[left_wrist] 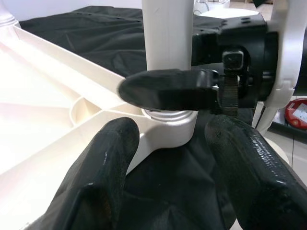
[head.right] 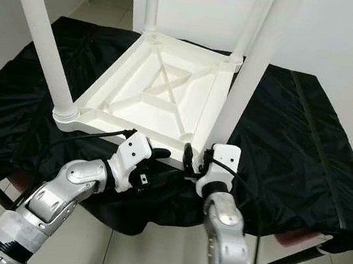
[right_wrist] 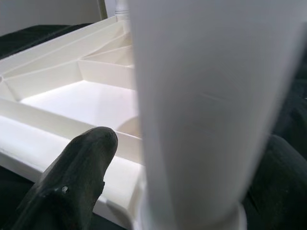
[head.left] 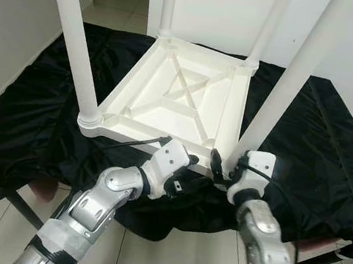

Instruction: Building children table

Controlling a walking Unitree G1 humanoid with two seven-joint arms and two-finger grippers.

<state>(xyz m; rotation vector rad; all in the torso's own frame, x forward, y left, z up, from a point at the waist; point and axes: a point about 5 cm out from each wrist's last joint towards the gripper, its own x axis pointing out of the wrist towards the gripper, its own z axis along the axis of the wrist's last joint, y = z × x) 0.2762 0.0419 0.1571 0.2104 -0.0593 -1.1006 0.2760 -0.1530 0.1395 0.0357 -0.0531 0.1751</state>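
A white children's table (head.left: 180,100) lies upside down on a black cloth, its legs pointing up. The near right leg (head.left: 278,100) stands in its corner socket (left_wrist: 172,129). My right gripper (head.left: 223,169) is open around this leg just above the socket; the leg (right_wrist: 201,110) passes between its fingers (right_wrist: 76,177). My left gripper (head.left: 187,176) is open right beside it at the same corner. Its two fingertips (left_wrist: 110,158) sit on either side of the socket, low at the table's near edge. The right gripper's finger (left_wrist: 163,88) crosses in front of the leg.
The black cloth (head.left: 332,139) covers a low surface and hangs over its near edge. Tiled floor (head.left: 172,262) lies below me, white walls stand behind and to the left. The near left leg (head.left: 78,41) rises close to my left arm. A red round object (left_wrist: 300,110) lies on the floor.
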